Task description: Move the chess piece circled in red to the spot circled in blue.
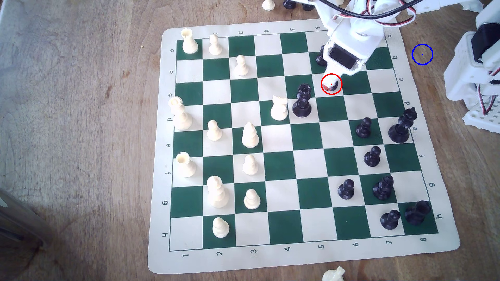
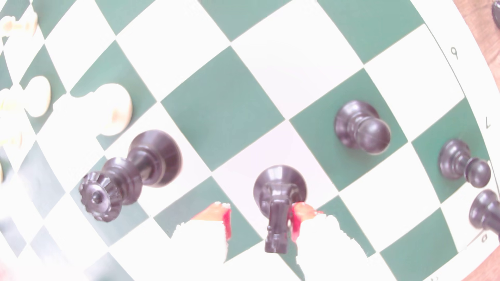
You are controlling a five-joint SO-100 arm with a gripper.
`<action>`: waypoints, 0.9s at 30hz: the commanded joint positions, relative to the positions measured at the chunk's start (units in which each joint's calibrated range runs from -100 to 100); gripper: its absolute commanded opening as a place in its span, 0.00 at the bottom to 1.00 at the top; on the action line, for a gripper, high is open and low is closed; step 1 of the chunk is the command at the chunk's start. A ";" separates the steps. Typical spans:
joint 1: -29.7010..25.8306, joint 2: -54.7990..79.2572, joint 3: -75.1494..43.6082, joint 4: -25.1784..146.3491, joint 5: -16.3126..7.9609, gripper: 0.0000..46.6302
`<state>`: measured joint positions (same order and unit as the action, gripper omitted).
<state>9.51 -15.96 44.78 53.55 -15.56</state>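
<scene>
In the exterior view the black queen (image 1: 302,100) is standing left of the red ring, where the tool (image 2: 262,221) is straddling the black knight (image 2: 276,213), spread, one finger touching its head. The blue ring (image 1: 422,54) is lying right, off-board on the surface (image 1: 81,108).

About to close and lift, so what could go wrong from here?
1. The pincer is open and off-centre: one finger touches the black knight, the other stands apart, so closing may tip it.
2. The black queen stands close by and could get knocked.
3. The carry to the blue ring crosses the mat edge.
</scene>
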 commanded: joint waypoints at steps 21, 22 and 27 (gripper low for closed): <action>1.09 -1.27 -0.90 -1.38 0.98 0.01; 1.16 -1.44 -0.99 -1.29 0.98 0.01; 0.85 -3.48 -6.79 4.11 0.63 0.01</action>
<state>10.40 -15.96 44.87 53.23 -14.63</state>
